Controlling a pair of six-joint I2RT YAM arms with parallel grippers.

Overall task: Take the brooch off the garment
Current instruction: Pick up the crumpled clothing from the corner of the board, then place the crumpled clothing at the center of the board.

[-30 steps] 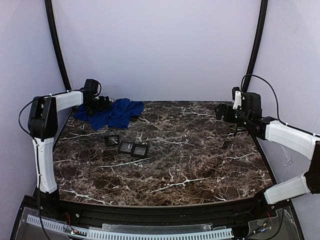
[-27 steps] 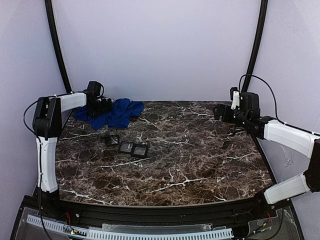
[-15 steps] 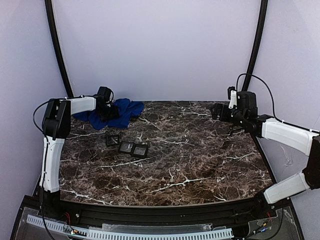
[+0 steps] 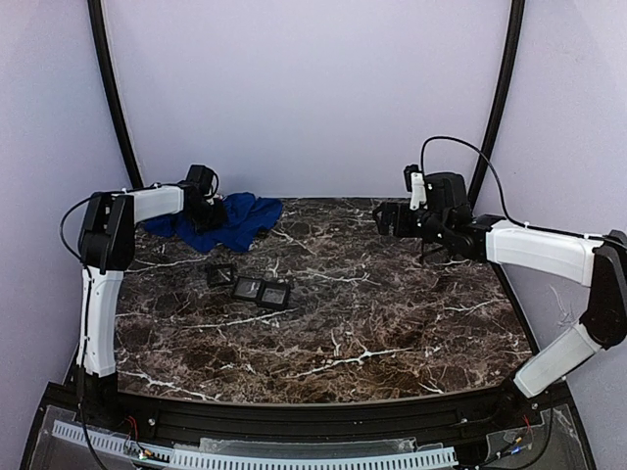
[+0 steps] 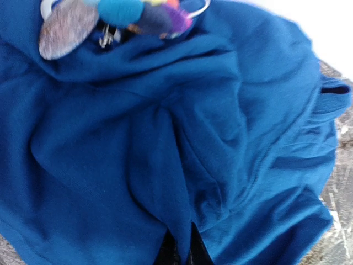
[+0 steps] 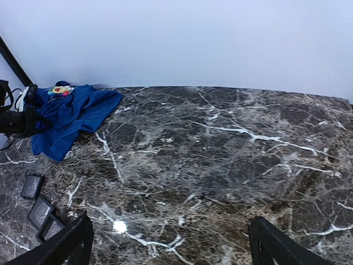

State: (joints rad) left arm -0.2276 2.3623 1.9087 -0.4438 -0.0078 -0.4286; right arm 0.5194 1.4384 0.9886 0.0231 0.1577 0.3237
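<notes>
From above, the left gripper (image 4: 208,213) sits low on the blue cloth (image 4: 245,220), which is bunched in the far left corner of the marble table (image 4: 392,313). The right gripper (image 4: 384,217) hangs above the far right part, well apart from the cloth. Three dark trays (image 4: 249,287) lie near the cloth, closer to the arms. In the left wrist view, cloth fills the picture. The brooch (image 5: 146,12), a cluster of coloured balls, sits at the top edge beside a grey oval disc (image 5: 67,27), and the dark fingertips (image 5: 165,255) at the bottom edge pinch a fold of cloth. In the right wrist view, that gripper's two fingers stand spread wide over bare marble, and the brooch rests on the cloth's far left end.
</notes>
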